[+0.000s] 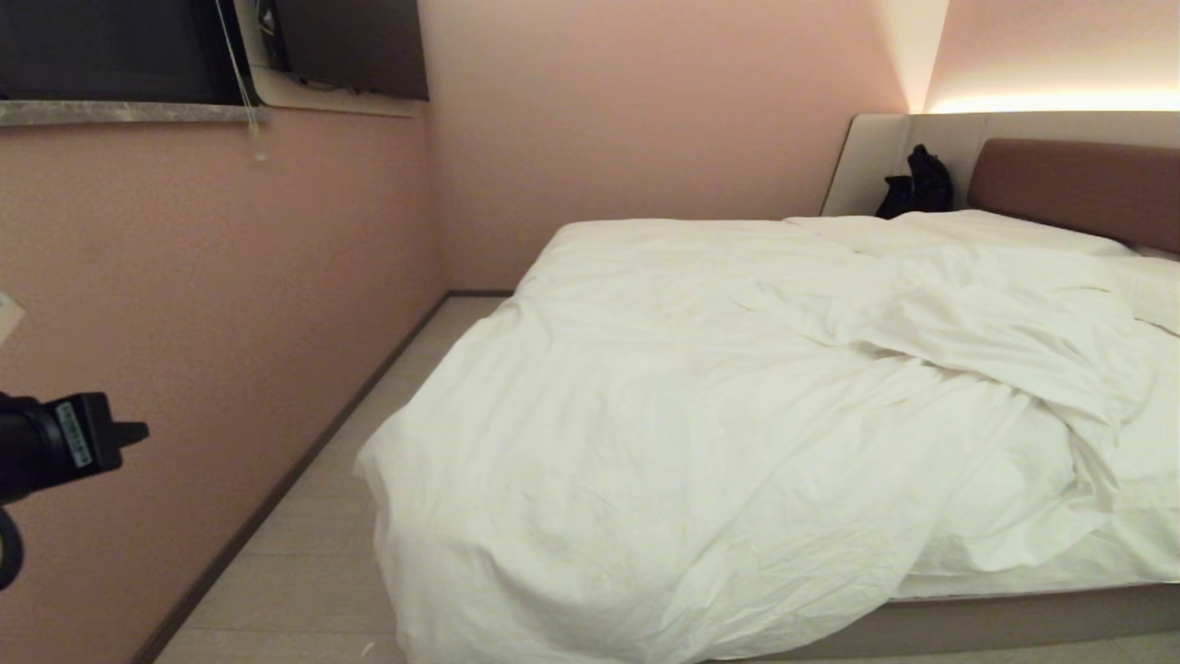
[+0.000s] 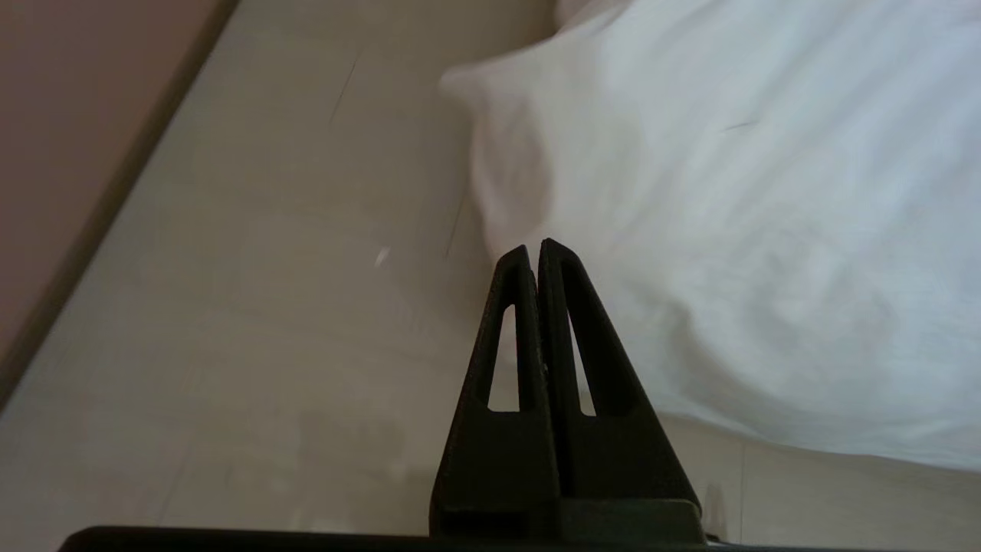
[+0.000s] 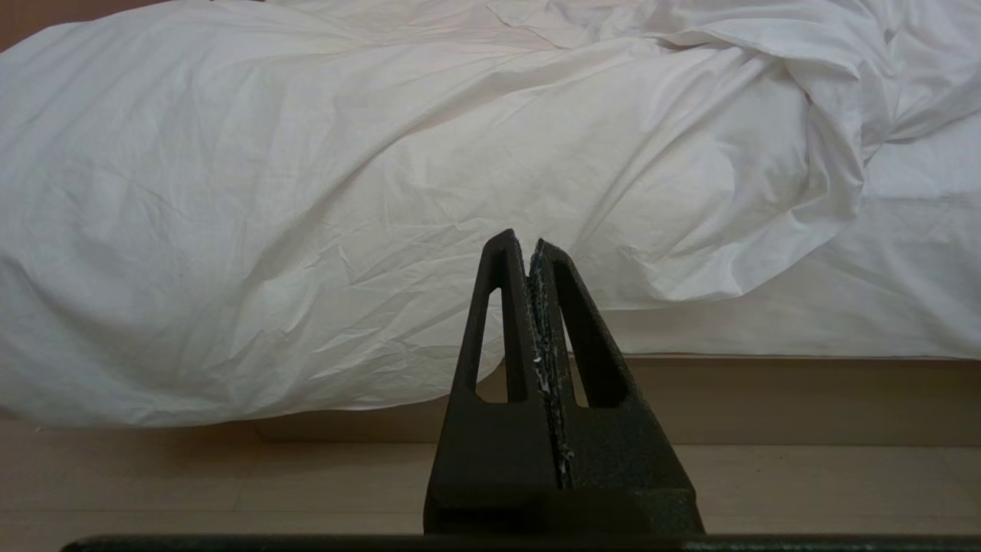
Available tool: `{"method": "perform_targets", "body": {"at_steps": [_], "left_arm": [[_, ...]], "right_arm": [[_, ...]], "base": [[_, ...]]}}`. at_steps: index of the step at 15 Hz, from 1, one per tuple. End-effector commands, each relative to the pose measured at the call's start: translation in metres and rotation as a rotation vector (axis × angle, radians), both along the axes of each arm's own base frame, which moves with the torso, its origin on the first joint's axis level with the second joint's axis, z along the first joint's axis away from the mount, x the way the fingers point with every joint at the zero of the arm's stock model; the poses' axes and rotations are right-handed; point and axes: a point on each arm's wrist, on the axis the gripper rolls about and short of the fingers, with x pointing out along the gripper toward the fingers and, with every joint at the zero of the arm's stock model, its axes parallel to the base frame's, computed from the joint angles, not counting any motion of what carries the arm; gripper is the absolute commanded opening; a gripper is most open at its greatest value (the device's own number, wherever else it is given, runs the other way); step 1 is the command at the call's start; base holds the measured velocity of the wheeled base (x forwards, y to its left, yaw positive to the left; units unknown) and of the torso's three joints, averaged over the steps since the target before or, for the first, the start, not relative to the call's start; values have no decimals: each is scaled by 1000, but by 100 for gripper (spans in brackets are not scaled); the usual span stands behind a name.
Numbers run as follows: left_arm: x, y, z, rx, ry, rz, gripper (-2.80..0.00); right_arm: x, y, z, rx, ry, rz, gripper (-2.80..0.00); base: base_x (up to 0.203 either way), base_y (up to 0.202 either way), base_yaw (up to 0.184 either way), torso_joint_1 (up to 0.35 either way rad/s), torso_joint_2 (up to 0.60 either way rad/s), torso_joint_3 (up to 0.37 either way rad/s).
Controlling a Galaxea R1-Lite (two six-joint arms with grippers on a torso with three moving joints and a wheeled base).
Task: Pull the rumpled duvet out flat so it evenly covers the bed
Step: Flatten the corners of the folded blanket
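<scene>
The white duvet [image 1: 719, 397] lies rumpled over the bed [image 1: 1014, 618], bunched in folds toward the right and hanging over the near left corner down to the floor. My left gripper [image 2: 534, 249] is shut and empty, out over the floor just beside the hanging duvet [image 2: 728, 230] corner, not touching it. In the head view only the black left arm [image 1: 64, 443] shows at the left edge. My right gripper [image 3: 523, 239] is shut and empty, low in front of the bed's side, facing the duvet [image 3: 306, 192].
A pink wall [image 1: 184, 277] runs along the left, leaving a strip of pale floor [image 1: 304, 572] between it and the bed. The fitted sheet [image 3: 881, 291] shows bare at the near right. A black object [image 1: 917, 184] sits by the brown headboard [image 1: 1079, 184].
</scene>
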Motion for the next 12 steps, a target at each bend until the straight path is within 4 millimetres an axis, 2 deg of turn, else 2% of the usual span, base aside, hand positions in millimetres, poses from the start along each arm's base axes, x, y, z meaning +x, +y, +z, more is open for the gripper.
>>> {"method": "perform_targets", "body": {"at_steps": [1, 5, 7, 9, 11, 12], "left_arm": [[47, 14, -43, -55, 189, 37, -280], [98, 29, -81, -123, 310, 97, -280], [125, 28, -81, -121, 286, 65, -280], [149, 17, -80, -130, 248, -68, -280], [160, 11, -81, -93, 203, -261, -280], [165, 9, -83, -71, 141, -410, -280]], "right_arm": [[0, 0, 0, -2, 0, 0, -280], [0, 0, 0, -1, -1, 1, -280], [0, 0, 0, -1, 1, 1, -280], [0, 0, 0, -1, -1, 1, -280], [0, 0, 0, -1, 0, 1, -280], [0, 0, 0, -1, -2, 1, -280]], "base": [[0, 0, 0, 0, 0, 0], [0, 0, 0, 0, 0, 0], [0, 0, 0, 0, 0, 0], [0, 0, 0, 0, 0, 0], [0, 0, 0, 0, 0, 0], [0, 0, 0, 0, 0, 0]]}}
